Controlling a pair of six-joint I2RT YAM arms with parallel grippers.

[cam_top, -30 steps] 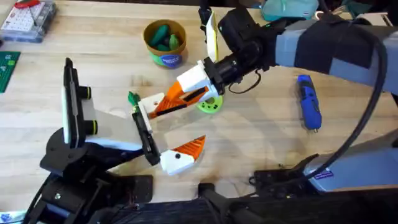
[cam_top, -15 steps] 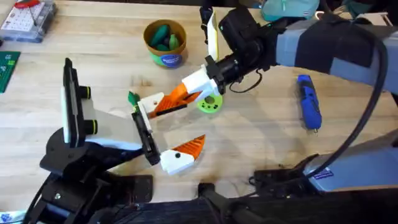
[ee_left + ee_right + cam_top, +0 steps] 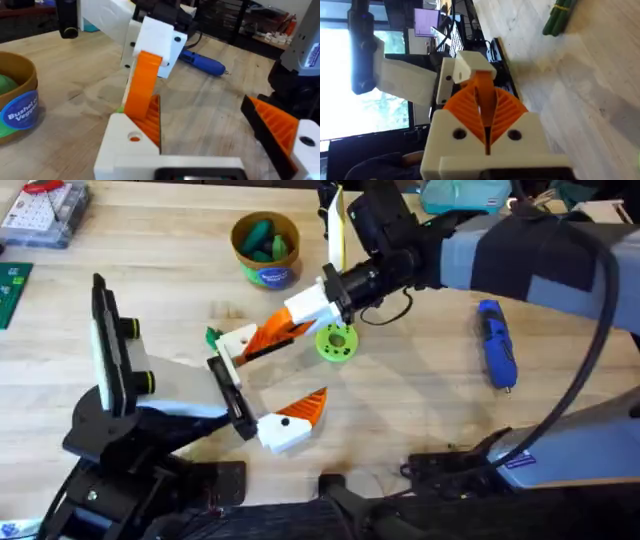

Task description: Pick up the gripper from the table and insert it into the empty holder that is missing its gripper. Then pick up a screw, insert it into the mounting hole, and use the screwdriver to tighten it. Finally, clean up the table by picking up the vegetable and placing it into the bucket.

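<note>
From the overhead camera, the right gripper (image 3: 272, 337) reaches in from the upper right, its orange pads closed on the gripper (image 3: 240, 346), a white block with an orange ribbed tip, held just beside the top end of the holder (image 3: 228, 392). The holder, a narrow black bar, belongs to the white-bodied arm with a black base (image 3: 120, 430), and another white-and-orange finger (image 3: 295, 418) sits at its lower end. A lime-green disc (image 3: 335, 342) lies just below the right gripper. The mustard-yellow bucket (image 3: 264, 250) stands farther back with green vegetables inside; a small green vegetable (image 3: 213, 336) lies on the table near the holder's top. The blue screwdriver (image 3: 496, 345) rests well apart to the right.

The left wrist camera shows the right gripper (image 3: 145, 85) pinching the orange ribbed tip from above, the bucket (image 3: 17, 107) at one side and the screwdriver (image 3: 202, 60) behind.

The right wrist camera shows the orange pads (image 3: 502, 112) clamped together on the orange tip (image 3: 484, 97), with a green vegetable (image 3: 560, 17) on the wood beyond.
</note>
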